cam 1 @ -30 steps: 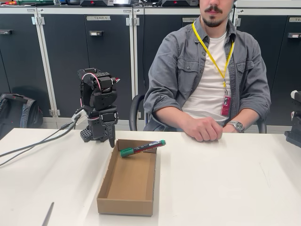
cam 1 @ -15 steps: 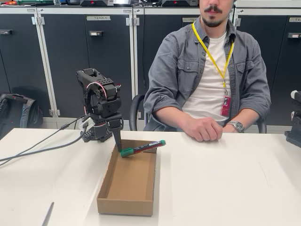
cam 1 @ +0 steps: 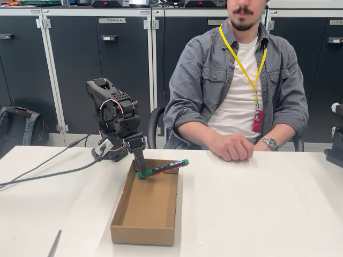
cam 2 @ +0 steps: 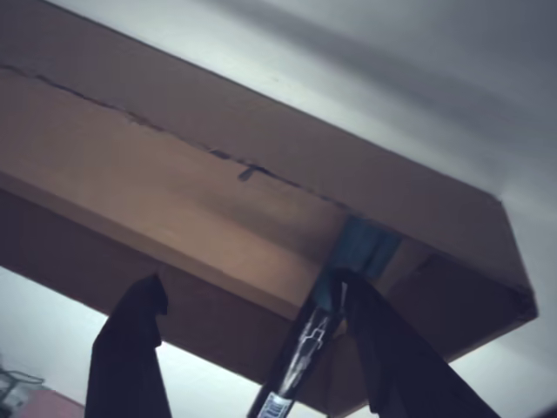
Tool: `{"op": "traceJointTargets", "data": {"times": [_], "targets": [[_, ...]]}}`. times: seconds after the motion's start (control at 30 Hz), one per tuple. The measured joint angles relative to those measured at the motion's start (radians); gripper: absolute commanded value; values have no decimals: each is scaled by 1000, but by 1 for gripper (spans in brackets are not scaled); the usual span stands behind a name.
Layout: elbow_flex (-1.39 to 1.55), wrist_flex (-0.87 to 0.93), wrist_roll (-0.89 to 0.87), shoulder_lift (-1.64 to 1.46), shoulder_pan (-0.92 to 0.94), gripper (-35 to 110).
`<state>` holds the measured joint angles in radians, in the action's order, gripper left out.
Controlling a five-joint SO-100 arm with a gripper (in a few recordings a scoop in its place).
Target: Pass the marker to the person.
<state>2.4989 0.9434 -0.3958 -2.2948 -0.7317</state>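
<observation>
Black two-finger hand (cam 1: 140,167) spread wide, lowered over green-capped dark marker (cam 1: 162,168) lying across far end of shallow brown cardboard box (cam 1: 144,214) on white counter (cam 1: 257,209); long axis running left-right; grey-shirted person (cam 1: 238,91) seated beyond.

- Robot arm (cam 1: 115,115): all black, blocky housings stacked in boxy segments, matte finish.
- Thin red and white wires loop over the upper segments; a small red spot shows at one joint.
- Grey cable (cam 1: 48,171) leaves the hand, with a pale connector block where it plugs in.
- Base part has a ribbed, grille-like black face.
- Gripper (cam 1: 140,166): two narrow black fingers; in the wrist view (cam 2: 252,348) they read as dark, flat, tapering blades.
- Person (cam 1: 241,80): grey button overshirt with chest pockets, white T-shirt under it.
- Yellow lanyard (cam 1: 242,64) with a red badge (cam 1: 258,120).
- Silver wristwatch (cam 1: 269,142) on one wrist.
</observation>
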Motion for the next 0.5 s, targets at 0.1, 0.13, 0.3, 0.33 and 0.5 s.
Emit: {"op": "traceJointTargets", "data": {"times": [0.1, 0.13, 0.3, 0.33, 0.5], "targets": [[0, -57, -75, -2, -2, 43], [0, -71, -104, -2, -5, 43], [0, -112, -238, 17, -31, 43], [0, -112, -253, 26, -40, 43], [0, -109, -282, 40, -51, 44]]}}
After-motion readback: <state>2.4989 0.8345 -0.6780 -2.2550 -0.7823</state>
